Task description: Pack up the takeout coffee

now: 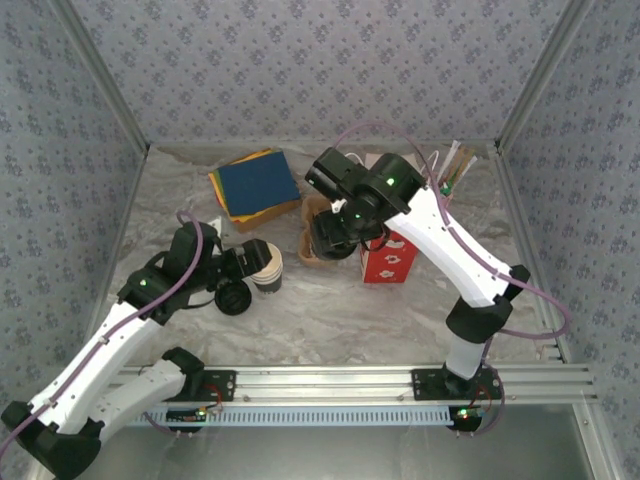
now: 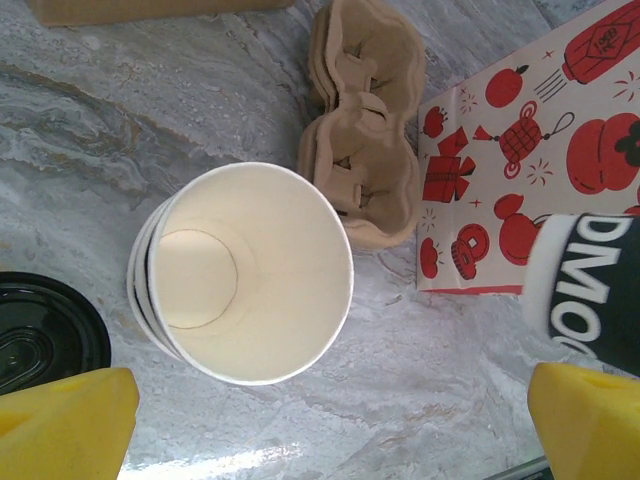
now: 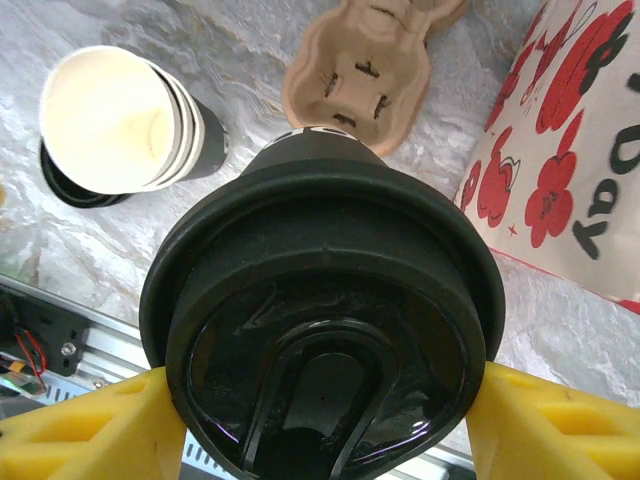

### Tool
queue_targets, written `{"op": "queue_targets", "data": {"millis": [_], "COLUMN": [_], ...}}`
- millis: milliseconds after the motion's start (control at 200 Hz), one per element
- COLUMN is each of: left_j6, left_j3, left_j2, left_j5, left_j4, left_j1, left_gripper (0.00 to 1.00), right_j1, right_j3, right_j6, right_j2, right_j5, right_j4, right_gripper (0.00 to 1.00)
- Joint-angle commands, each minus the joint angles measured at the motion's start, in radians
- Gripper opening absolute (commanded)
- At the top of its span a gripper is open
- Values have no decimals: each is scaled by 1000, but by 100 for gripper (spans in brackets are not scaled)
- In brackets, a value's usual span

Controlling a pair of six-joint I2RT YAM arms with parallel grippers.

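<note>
Top external view, just right of centre: the right gripper (image 1: 333,238) is clamped on the takeout coffee (image 3: 320,330), a small dark-walled paper cup with a round black plastic lid. Its yellow foam fingers (image 3: 90,430) press on opposite sides of the lid's rim. The cup hangs over the right end of the carrier, and does not touch it. At lower left of centre, the left gripper (image 2: 325,430) has its fingers spread wide and holds nothing; the cup stack stands between and ahead of them, untouched.

A grey marbled table (image 1: 340,320) carries everything. It is enclosed by blue-grey patterned walls (image 1: 300,60), with a metal rail along the lower edge of the frame.

On the table, the red-and-white printed paper bag (image 1: 392,262) lies right of centre. A stack of coloured square sheets (image 1: 255,185) sits above and left of it. A brown moulded pulp cup carrier (image 2: 365,150) lies beside the bag. The stack of lidless cream paper cups (image 2: 245,270) stands near the carrier, with loose black plastic lids (image 2: 45,330) just beside it. A bunch of thin sticks (image 1: 455,165) stands at upper right.

Left wrist view gives white lettering on the held cup's dark wall at the right edge of the frame. Right wrist view gives the lid's moulded top face.
</note>
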Motion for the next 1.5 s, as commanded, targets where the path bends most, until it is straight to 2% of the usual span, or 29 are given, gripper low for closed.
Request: {"op": "queue_targets", "data": {"millis": [0,375,900,1069,1279,1494], "left_j6": [22,25,23,26,29,27], "left_j3": [46,100,158,169,166,153], "left_j2": [10,65,135,153,160,160], "left_j5": [-16,-46,-58,-61,-60,-55], "left_j4": [17,17,18,17,48,68], "left_j1": [-11,-55,-96,-110,-122,-129], "left_gripper": [100,100,100,100,100,100], "right_j1": [-7,-81,-280,-338,-408,-428], "right_j3": [42,28,-26,-98,-172,-134], "right_j6": [-16,-26,-67,-86,-130,-162], "right_j2": [-52,-168,-335,-383,-381,-302], "right_j5": [29,31,-30,-23,-37,-23], "right_j4": [-183,-167,-125,-105,-64,-60], "right_gripper": [70,70,70,70,70,70]}}
